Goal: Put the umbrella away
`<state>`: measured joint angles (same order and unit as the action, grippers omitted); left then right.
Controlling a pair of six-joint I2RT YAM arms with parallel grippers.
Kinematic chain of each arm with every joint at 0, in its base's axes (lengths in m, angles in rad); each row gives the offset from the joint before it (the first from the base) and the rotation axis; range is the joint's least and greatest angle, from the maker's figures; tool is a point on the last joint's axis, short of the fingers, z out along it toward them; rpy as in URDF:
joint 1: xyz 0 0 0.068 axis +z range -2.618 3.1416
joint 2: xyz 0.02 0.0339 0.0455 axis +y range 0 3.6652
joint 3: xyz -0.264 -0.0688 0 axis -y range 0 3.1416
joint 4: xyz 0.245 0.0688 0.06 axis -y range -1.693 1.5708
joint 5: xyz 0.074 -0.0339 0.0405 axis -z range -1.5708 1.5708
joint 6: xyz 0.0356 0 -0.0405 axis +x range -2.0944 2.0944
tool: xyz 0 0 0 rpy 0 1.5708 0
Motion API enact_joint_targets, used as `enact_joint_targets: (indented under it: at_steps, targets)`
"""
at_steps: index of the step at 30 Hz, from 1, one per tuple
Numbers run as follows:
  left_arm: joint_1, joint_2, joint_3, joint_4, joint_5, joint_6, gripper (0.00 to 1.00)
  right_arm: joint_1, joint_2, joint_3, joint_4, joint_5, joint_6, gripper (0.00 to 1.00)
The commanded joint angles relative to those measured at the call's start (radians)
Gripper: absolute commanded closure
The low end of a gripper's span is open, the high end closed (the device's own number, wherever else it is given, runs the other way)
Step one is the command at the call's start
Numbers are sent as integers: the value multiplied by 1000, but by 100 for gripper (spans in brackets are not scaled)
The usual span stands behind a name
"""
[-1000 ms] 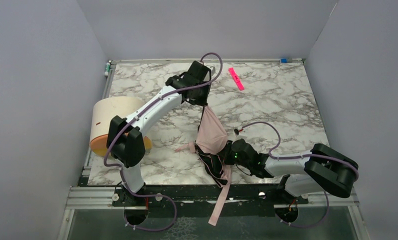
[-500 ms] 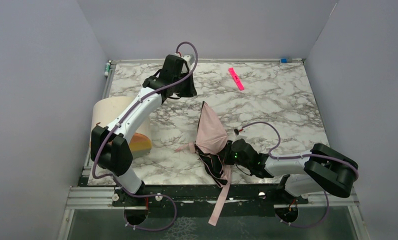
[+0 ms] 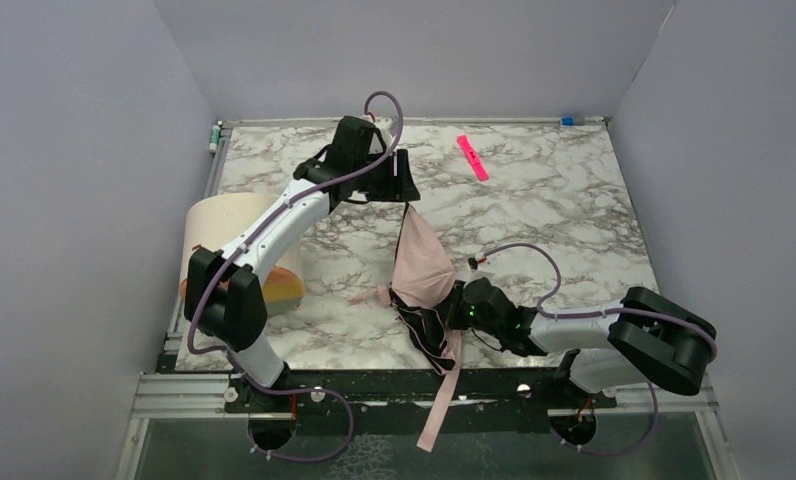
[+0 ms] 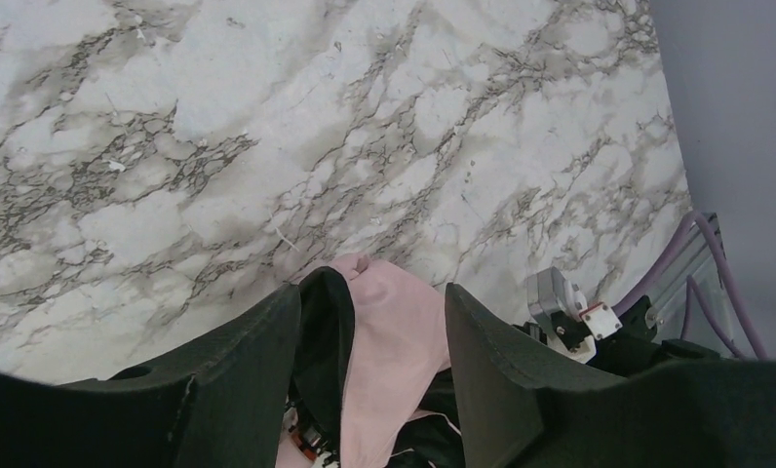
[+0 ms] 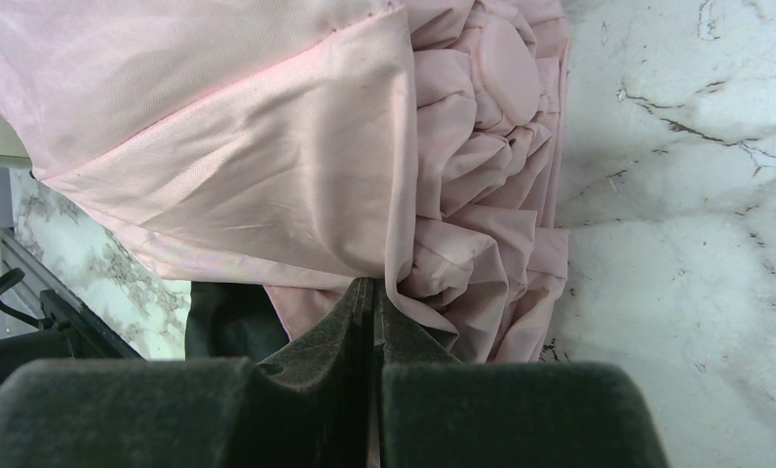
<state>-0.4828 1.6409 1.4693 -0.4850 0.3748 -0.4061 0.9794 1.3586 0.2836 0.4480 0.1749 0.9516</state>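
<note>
**Pink umbrella pinched by the right gripper; left gripper released above its peak**

Overhead view: A pale pink folding umbrella [image 3: 421, 265] lies half collapsed near the front middle of a marble table [image 3: 574, 220]. Its fabric rises to a peak that points toward the back. Black lining spills out at its near end, and a pink strap [image 3: 439, 400] hangs over the table's front edge. The right gripper [image 3: 454, 303] sits low at the umbrella's right side, against the fabric. The left gripper [image 3: 406, 190] hangs just above the peak. A cream cylinder [image 3: 229, 225] lies on its side at the table's left edge. A bright pink strip [image 3: 472, 157] rests near the back, well apart from the umbrella.

Left wrist view: The two black fingers [image 4: 257, 361] stand apart, released. The umbrella's pink tip and black lining show in the gap between them. Whether either finger touches the cloth cannot be told.

Right wrist view: The right gripper's dark jaws are pressed together, clenched on a fold of the pink fabric. Bunched pleats lie just to the right of the pinch, with bare marble beyond.
</note>
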Motion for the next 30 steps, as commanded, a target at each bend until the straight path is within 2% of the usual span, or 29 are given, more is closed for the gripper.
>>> enact_joint_targets:
  at_steps: [1, 9, 11, 15, 20, 30]
  targets:
    - [-17, 42, -16, 21, 36, 3, 45, 2, 49, -47, -226, -15, -21, 91]
    - [-31, 99, -3, 20, 39, 16, 50, 3, 45, -52, -224, -16, -13, 91]
    - [-32, 105, -1, 20, 37, 16, 55, 3, 41, -51, -225, -16, -13, 91]
    - [-33, 105, 10, 25, 32, 15, 72, 2, 42, -51, -223, -20, -11, 91]
    - [-36, 117, 33, 34, 55, 12, 99, 2, 86, -41, -166, -52, 18, 91]
    - [-49, 84, 67, 47, 61, -15, 100, 2, 318, 60, 70, -143, 158, 92]
